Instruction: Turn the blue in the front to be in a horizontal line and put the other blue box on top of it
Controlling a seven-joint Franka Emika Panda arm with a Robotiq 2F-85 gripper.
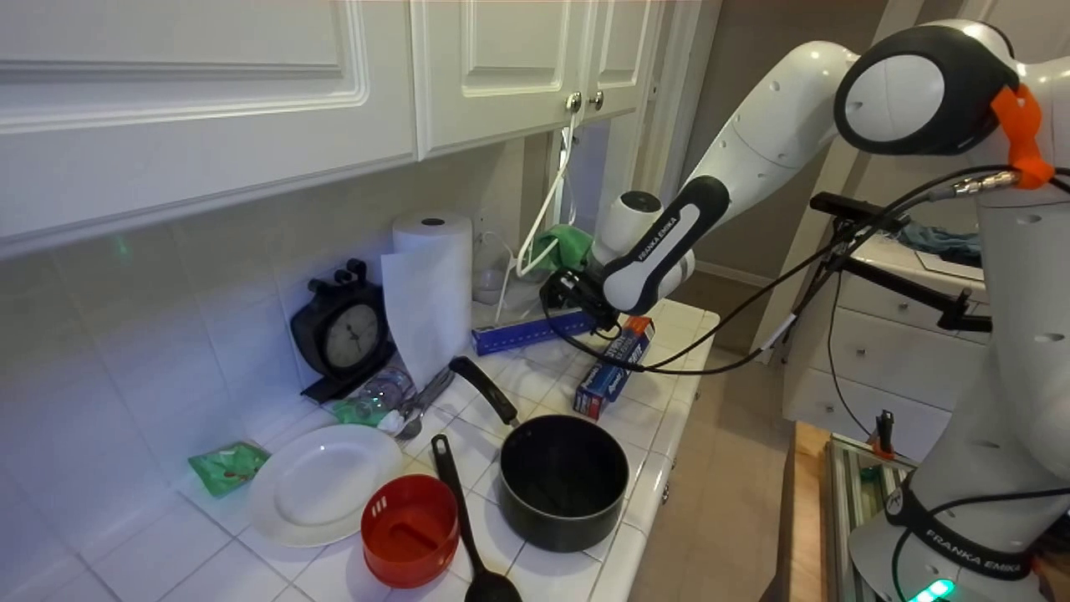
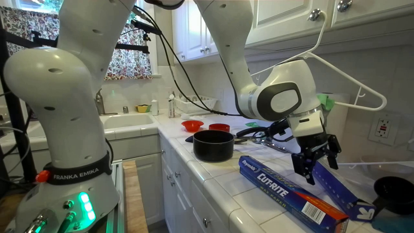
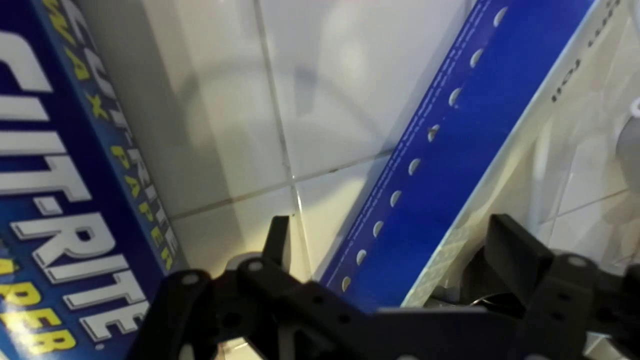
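Note:
The blue in the front, a wax paper carton with white and yellow lettering and a red-orange end (image 2: 275,184), lies flat and slanted on the tiled counter, and shows in an exterior view (image 1: 603,383) as well. Farther toward the wall rests the other blue box, slim and violet-blue with a row of small pale half-moons (image 3: 440,165); in an exterior view (image 1: 527,334) the arm is close to its right end. My gripper (image 3: 390,225) stands open, its fingers on either side of this slim box, with no grip on it. Whether the fingertips reach down beside the box is unclear.
A black pot (image 2: 213,145) stands farther along the counter. White hangers (image 2: 359,85) hang from a cabinet knob near the wrist. A paper towel roll (image 1: 439,284) is by the wall, and a black cup (image 2: 396,194) sits beside the slim box's near end. The counter edge (image 2: 223,194) runs alongside.

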